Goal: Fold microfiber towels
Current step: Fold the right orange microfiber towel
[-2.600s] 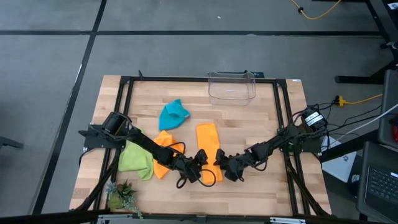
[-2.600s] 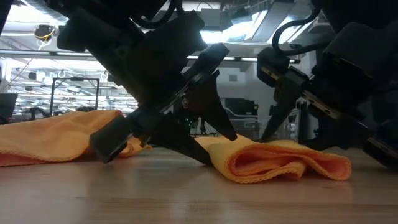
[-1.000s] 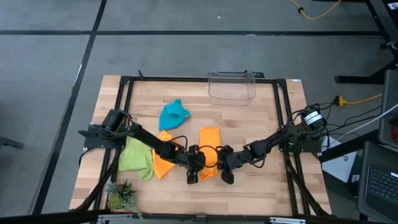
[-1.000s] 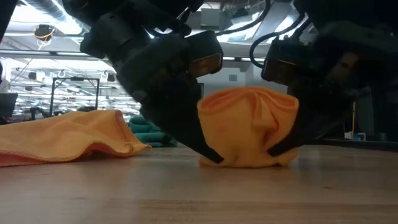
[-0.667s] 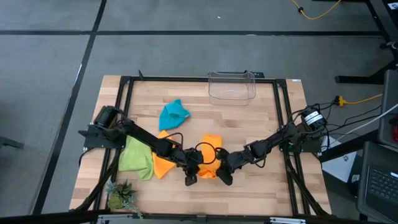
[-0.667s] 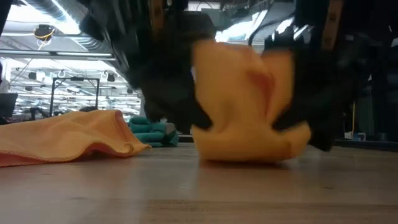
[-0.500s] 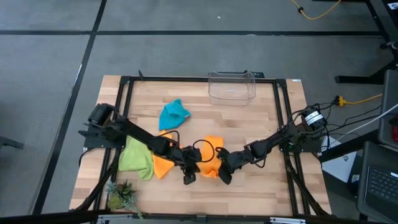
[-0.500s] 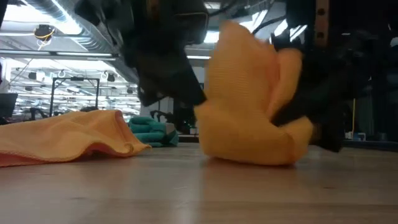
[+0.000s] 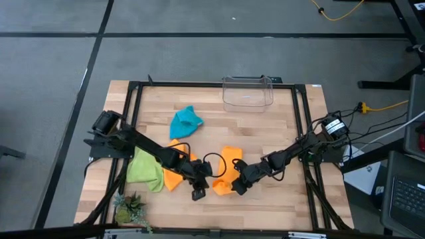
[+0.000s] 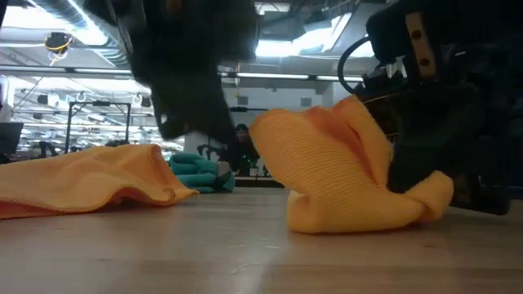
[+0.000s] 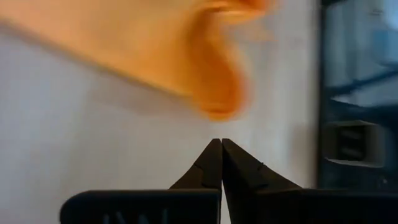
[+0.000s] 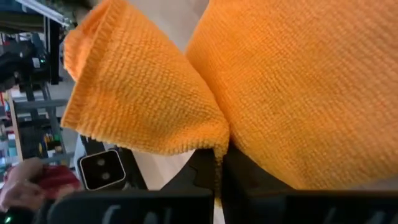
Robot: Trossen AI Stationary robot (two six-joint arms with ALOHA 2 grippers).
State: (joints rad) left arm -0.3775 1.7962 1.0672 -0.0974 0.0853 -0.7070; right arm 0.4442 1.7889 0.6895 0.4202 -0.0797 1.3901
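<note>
One orange microfiber towel [image 9: 226, 169] lies bunched near the table's middle front, its underside on the wood and one part raised. My right gripper [image 9: 234, 188] is shut on it at its near right side. My left gripper [image 9: 197, 192] hangs shut just left of it with nothing between the fingers [image 11: 221, 142]; the towel [image 11: 205, 74] shows blurred ahead of it. A second orange towel [image 9: 174, 174], a lime green one [image 9: 145, 169] and a turquoise one [image 9: 184, 121] lie flat or crumpled to the left. My right gripper pinches a gathered edge of the orange towel [image 12: 211, 134] between its two fingers; two lobes of cloth meet at the fingertips. The fingers come slanting down from the table's right. The held part stands up [image 10: 327, 131], and the bunched rest [image 10: 351, 216] lies on the table.
A clear plastic container [image 9: 248, 91] stands at the far middle edge. A small green plant [image 9: 129, 209] sits at the near left corner. A black frame [image 9: 133, 93] runs round the tabletop. Bare wood [image 9: 279, 206] lies near the front right.
My left gripper has risen and drawn back from the orange towel toward the table's near left, now shut. My right gripper has rolled about its own line while staying in place. The towel has gone from a long flat strip between both grippers to a raised bunch held by my right one.
</note>
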